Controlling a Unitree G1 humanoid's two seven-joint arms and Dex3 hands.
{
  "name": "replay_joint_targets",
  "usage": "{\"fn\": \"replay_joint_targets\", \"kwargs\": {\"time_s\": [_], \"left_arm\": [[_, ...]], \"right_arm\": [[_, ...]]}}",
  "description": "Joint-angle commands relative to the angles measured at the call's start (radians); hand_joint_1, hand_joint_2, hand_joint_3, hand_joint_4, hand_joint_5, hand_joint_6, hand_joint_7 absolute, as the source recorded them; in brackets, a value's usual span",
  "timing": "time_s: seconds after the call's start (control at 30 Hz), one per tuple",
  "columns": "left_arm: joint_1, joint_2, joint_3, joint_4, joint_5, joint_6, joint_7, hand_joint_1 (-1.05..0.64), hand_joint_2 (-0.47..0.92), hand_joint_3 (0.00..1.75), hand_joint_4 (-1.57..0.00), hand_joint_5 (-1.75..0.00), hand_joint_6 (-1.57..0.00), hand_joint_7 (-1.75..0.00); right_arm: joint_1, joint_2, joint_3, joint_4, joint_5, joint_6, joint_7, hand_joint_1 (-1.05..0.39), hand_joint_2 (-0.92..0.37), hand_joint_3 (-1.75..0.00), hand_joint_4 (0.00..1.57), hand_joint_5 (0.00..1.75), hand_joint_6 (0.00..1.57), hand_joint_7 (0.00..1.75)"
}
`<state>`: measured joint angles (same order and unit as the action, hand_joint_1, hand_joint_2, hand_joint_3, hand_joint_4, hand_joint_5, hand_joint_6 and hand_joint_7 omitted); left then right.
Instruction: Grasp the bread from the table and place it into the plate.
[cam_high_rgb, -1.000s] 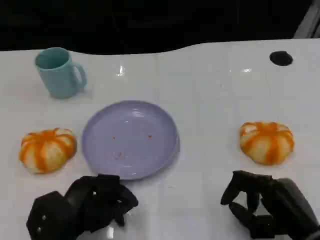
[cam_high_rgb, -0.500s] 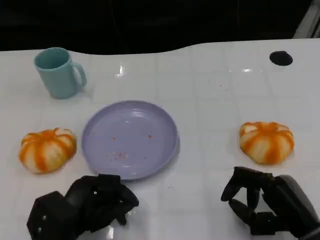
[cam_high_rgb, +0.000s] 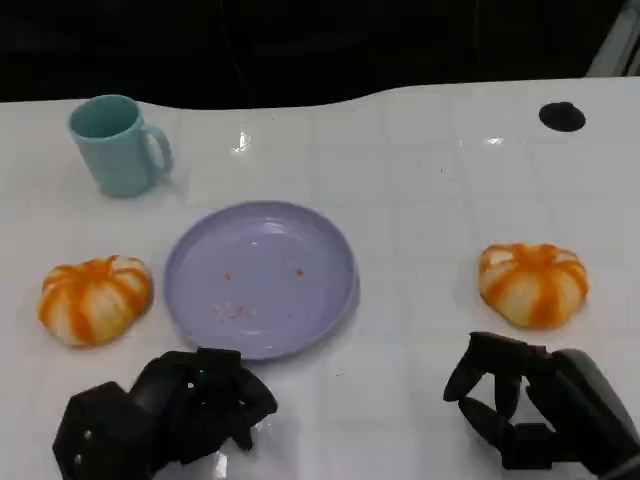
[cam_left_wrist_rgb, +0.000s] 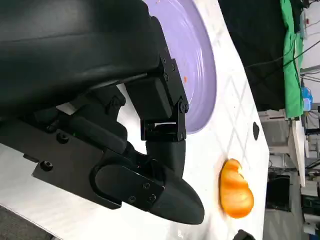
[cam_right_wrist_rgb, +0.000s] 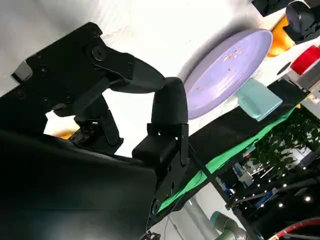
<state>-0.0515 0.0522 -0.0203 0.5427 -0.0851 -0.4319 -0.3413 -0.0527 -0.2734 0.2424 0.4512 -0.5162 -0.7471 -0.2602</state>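
Negligible movement is observed; right hand (cam_high_rgb: 535, 405) and left hand (cam_high_rgb: 165, 410) are held curled, empty; neither bread (cam_high_rgb: 533, 283) is grasped, plate (cam_high_rgb: 262, 277) unfilled

The lavender plate (cam_high_rgb: 260, 277) sits on the white table (cam_high_rgb: 420, 180), with a few orange crumbs on its surface. 2 orange-striped bread rolls lie on either side of it: the left bread (cam_high_rgb: 95, 299) just beside the plate's rim, the right bread (cam_high_rgb: 533, 283) well apart from it. A teal mug (cam_high_rgb: 118, 145) stands beyond the plate, toward the left. Nearer than the plate, the left hand (cam_high_rgb: 170, 410) hangs close to its rim with fingers curled in, holding nothing. The right hand (cam_high_rgb: 530, 408) hovers near the right bread, fingers bent and nearly closed. A small black disc (cam_high_rgb: 562, 116) lies far beyond the plate, to the right.
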Motion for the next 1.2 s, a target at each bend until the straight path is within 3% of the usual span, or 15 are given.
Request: {"fn": "replay_joint_targets", "kwargs": {"time_s": [0.03, 0.17, 0.2, 0.23, 0.27, 0.33, 0.37, 0.43, 0.5, 0.77, 1.03, 1.2], "left_arm": [[0.009, 0.011, 0.007, -0.005, -0.002, 0.002, -0.001, -1.00, 0.90, 0.00, -0.98, -1.44, -1.22, -0.79], [0.011, 0.008, 0.005, -0.005, 0.000, 0.000, 0.002, -1.00, 0.90, 0.00, -0.98, -1.44, -1.22, -0.78], [0.010, 0.007, 0.006, -0.004, -0.002, -0.001, 0.000, -0.99, 0.90, 0.00, -0.98, -1.44, -1.22, -0.78], [0.010, 0.007, 0.006, -0.003, -0.003, -0.002, -0.002, -0.99, 0.90, 0.00, -0.98, -1.44, -1.22, -0.78], [0.011, 0.007, 0.006, -0.003, -0.003, 0.000, -0.002, -0.99, 0.90, 0.00, -0.97, -1.44, -1.22, -0.78], [0.012, 0.007, 0.006, -0.004, -0.003, 0.002, -0.003, -1.00, 0.90, 0.00, -0.97, -1.44, -1.22, -0.77], [0.012, 0.007, 0.006, -0.004, -0.004, 0.003, -0.003, -1.00, 0.90, 0.00, -0.97, -1.44, -1.22, -0.77], [0.012, 0.006, 0.006, -0.006, -0.005, 0.004, -0.003, -0.99, 0.89, 0.00, -0.98, -1.44, -1.22, -0.77], [0.012, 0.007, 0.006, -0.006, -0.005, 0.004, -0.003, -0.99, 0.89, 0.00, -0.98, -1.44, -1.23, -0.76], [0.005, 0.007, 0.008, 0.006, -0.006, -0.002, -0.005, -0.99, 0.89, 0.00, -0.98, -1.43, -1.24, -0.75], [0.006, 0.008, 0.007, 0.003, -0.004, 0.008, 0.002, -0.98, 0.89, 0.00, -0.98, -1.44, -1.24, -0.76], [0.010, 0.008, 0.006, -0.004, 0.000, 0.010, 0.008, -0.99, 0.89, 0.00, -0.98, -1.44, -1.24, -0.76]], "right_arm": [[0.011, -0.006, -0.016, 0.002, 0.032, -0.016, 0.004, -0.35, -0.57, -0.92, 0.78, 1.75, 0.69, 1.32], [0.007, -0.001, -0.027, 0.010, 0.037, -0.032, -0.021, -0.33, -0.59, -0.87, 0.73, 1.64, 0.75, 1.10], [0.004, -0.002, -0.029, 0.013, 0.029, -0.039, -0.032, -0.31, -0.60, -0.84, 0.72, 1.45, 0.76, 0.97], [0.003, -0.005, -0.029, 0.008, 0.017, -0.036, -0.038, -0.31, -0.61, -0.83, 0.72, 1.38, 0.77, 0.92], [0.005, -0.011, -0.028, -0.006, 0.002, -0.028, -0.036, -0.33, -0.63, -0.79, 0.64, 1.20, 0.70, 0.77], [0.010, -0.021, -0.026, -0.031, -0.018, -0.014, -0.029, -0.35, -0.73, -0.60, 0.59, 0.92, 0.69, 0.48], [0.010, -0.026, -0.027, -0.041, -0.026, -0.018, -0.028, -0.38, -0.81, -0.42, 0.50, 0.72, 0.63, 0.32], [0.009, -0.031, -0.033, -0.061, -0.030, -0.023, -0.026, -0.39, -0.89, -0.23, 0.44, 0.55, 0.58, 0.18], [0.010, -0.034, -0.044, -0.095, -0.027, -0.015, -0.020, -0.42, -0.91, -0.16, 0.33, 0.44, 0.48, 0.09], [0.023, -0.073, -0.080, -0.265, -0.102, 0.124, 0.016, -0.47, -0.92, -0.07, 0.12, 0.30, 0.31, 0.00], [0.002, -0.107, -0.092, -0.405, -0.196, 0.340, 0.097, -0.52, -0.92, -0.02, 0.00, 0.25, 0.22, 0.00], [-0.031, -0.133, -0.080, -0.467, -0.294, 0.502, 0.186, -0.56, -0.91, -0.01, 0.00, 0.05, 0.13, 0.00]]}}
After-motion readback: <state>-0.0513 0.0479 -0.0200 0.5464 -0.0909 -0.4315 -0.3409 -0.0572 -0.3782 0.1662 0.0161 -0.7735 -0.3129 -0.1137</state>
